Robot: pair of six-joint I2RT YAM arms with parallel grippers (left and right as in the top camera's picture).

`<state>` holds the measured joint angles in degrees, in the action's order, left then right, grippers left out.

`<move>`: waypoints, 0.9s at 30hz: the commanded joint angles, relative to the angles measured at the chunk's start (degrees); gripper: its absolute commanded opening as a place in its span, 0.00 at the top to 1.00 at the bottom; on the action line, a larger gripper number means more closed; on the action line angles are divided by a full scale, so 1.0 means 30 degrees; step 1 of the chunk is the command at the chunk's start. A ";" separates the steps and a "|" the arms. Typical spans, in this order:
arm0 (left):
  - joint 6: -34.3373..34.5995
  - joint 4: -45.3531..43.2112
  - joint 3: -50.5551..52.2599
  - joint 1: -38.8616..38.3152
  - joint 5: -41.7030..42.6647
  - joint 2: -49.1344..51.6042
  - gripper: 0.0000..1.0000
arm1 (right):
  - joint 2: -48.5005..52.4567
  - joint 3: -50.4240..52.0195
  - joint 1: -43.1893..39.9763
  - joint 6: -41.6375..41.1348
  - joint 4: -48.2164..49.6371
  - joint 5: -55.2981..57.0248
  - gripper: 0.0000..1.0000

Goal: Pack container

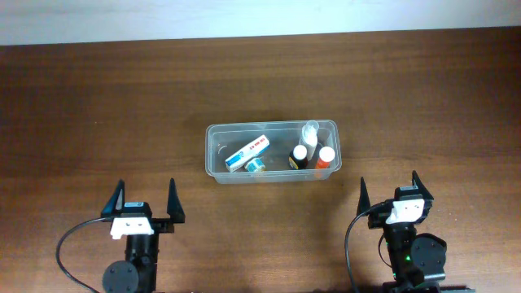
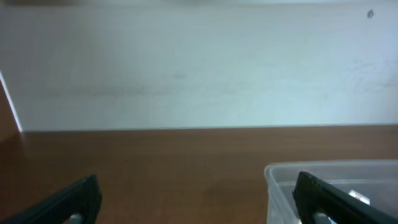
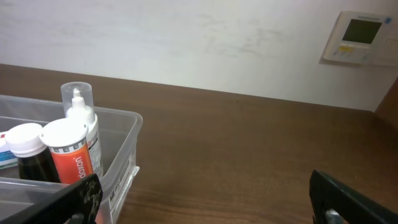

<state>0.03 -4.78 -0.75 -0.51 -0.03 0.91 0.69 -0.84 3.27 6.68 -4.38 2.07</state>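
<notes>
container on table centre | bottles in its right | box left

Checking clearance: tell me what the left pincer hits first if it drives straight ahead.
Probably nothing: the left pincer looks aimed left of the container, along the table toward the wall.

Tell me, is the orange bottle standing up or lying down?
Standing up. In the right wrist view the orange bottle sits upright in the container, white cap on top, next to a dark bottle.

Clear glossy plastic container — smooth-walled — on a dark, matt wood-grain table.
</notes>
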 commanded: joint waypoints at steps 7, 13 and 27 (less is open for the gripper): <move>-0.0299 0.3155 0.0080 0.0015 0.0080 -0.0211 0.01 | -0.0124 0.0175 0.0036 0.0131 -0.0029 -0.0095 0.02; -0.0299 0.3177 0.0080 0.0015 0.0073 -0.0204 0.01 | -0.0124 0.0175 0.0036 0.0131 -0.0029 -0.0095 0.02; -0.0299 0.3177 0.0080 0.0015 0.0080 -0.0204 0.01 | -0.0124 0.0175 0.0036 0.0131 -0.0029 -0.0095 0.02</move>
<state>0.01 4.27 -0.58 -0.51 -0.03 0.84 0.69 -0.84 3.27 6.70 -4.36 2.07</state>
